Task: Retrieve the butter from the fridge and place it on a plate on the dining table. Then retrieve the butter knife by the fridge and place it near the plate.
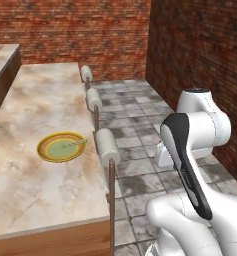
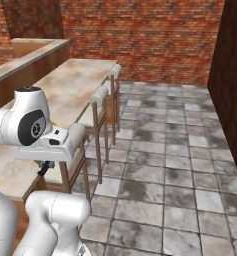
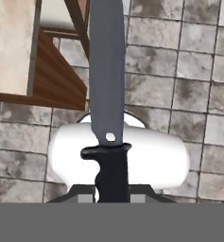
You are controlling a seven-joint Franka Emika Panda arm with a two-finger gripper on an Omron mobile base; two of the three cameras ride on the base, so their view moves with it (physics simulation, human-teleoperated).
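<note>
— Hand view first: what has the gripper got?

— The butter knife [image 3: 107, 94]. Its dark handle sits low in the frame, pinched between the fingers, and the grey blade runs straight up away from the camera. The jaws are clamped tight on that handle.

— Where is it, relative to the furniture?

— Over the grey tiled floor [image 3: 179, 71], beside the dining table [image 3: 12, 42]. A corner of the marbled top and its brown wood side show at the upper left of that view, with a stool leg beside the blade.

— And from the base cameras?

— From the left one, the dining table [image 1: 35, 195] stretches away on the left, beige stone top over wood panels. The plate [image 1: 61, 147] lies flat on it, near the edge facing the stools, yellow-orange rim and pale green centre. Something small and pale rests on the plate near its right rim; I can't tell what it is. Three cushioned stools [image 1: 106, 145] stand in a row along the table's edge. The arm rises at the lower right, off to the side of the table.

— Can you see the gripper [image 2: 44, 168] itself from the right side?

— Just a dark bit hanging below the white wrist, next to the nearest stool [image 2: 76, 136] and close to the table [image 2: 75, 85] edge. The knife is too small to make out there.

— Surroundings?

— Red brick walls [image 2: 140, 30] all around.
</note>
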